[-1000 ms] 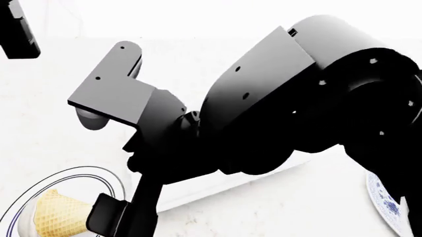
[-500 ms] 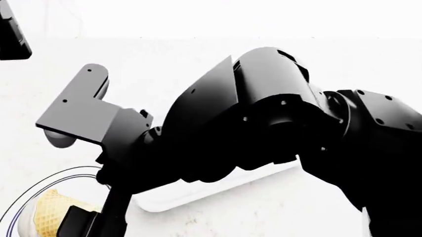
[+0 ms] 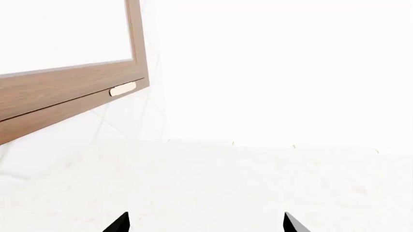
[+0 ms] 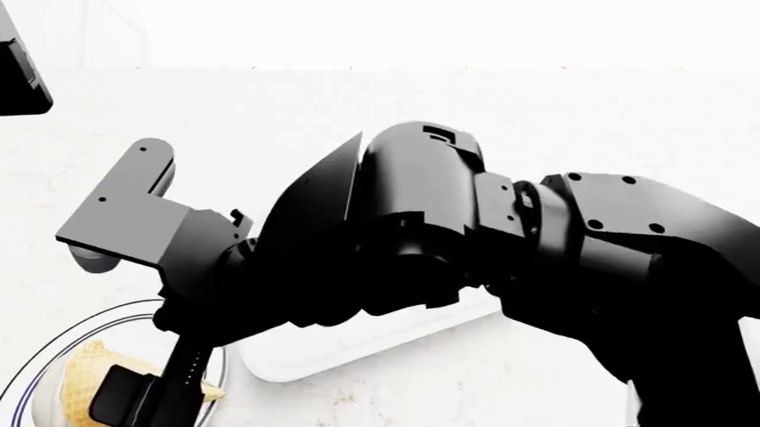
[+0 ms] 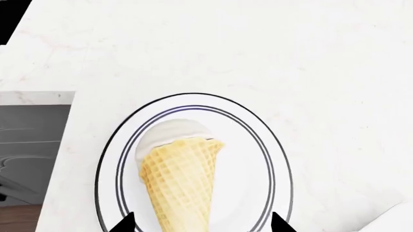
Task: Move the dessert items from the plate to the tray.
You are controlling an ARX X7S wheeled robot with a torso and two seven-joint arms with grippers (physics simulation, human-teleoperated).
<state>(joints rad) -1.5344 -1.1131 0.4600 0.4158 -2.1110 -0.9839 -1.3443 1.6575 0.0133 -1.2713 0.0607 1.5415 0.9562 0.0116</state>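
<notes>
The right gripper (image 5: 201, 223) hangs over the round plate (image 5: 110, 159), jaws wide apart with nothing between them. The waffle cone (image 5: 177, 179) lies on that plate, at the near left. The tray (image 4: 356, 349) sits just right of it, mostly hidden, seemingly bare. The left gripper (image 3: 205, 226) is spread wide over bare counter (image 3: 226, 183).

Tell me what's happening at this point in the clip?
The right gripper hovers open over the waffle cone, which lies on its side on the round plate, not yet grasped. The white tray sits beside the plate, mostly hidden behind the arm. The left gripper is open over bare counter, holding nothing. No second dessert is visible.
</notes>
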